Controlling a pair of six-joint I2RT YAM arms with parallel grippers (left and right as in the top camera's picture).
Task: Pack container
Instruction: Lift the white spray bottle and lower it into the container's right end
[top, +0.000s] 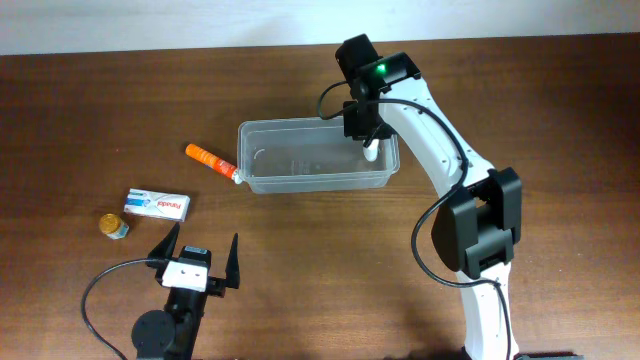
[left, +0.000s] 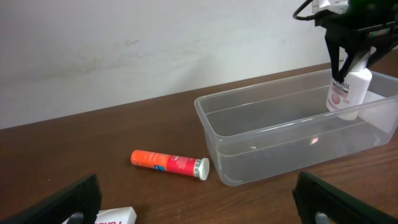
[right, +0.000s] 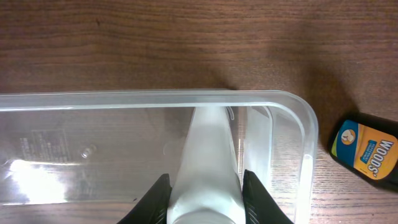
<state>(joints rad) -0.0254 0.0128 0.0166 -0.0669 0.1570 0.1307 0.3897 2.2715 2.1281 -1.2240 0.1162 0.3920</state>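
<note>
Progress: early; judging by what lies where, one item is going in and the rest wait on the table.
In hand: the right gripper (right: 205, 193) is clamped on a white bottle (left: 348, 93) by its upper part and holds it inside the container (top: 310, 186), at the right end.
Set down or not: I cannot tell whether the bottle's base touches the floor. It is low in the tub, and the jaws have not let go.
Left to pack: an orange tube (top: 210, 160), a small box (top: 158, 204) and a little jar (top: 114, 226), all out on the wood left of the tub. The wrist view also shows a dark bottle (right: 367, 152) just beside the tub's right end.
Left gripper: the left gripper (top: 200, 252) hangs near the front of the table with its jaws spread wide, holding nothing, well apart from the tub.
Container position: mid-table toward the far side, flat on the wood, mouth up.
Container axis: the long side runs left to right across the table, a touch skewed, with the short ends facing the two arms' sides.
Bottle axis: upright, neck up in the jaws.
Tube axis: lying flat on a diagonal, its white cap just beside the tub's front-left corner.
Inside otherwise: apart from the white bottle, the tub looks bare.
</note>
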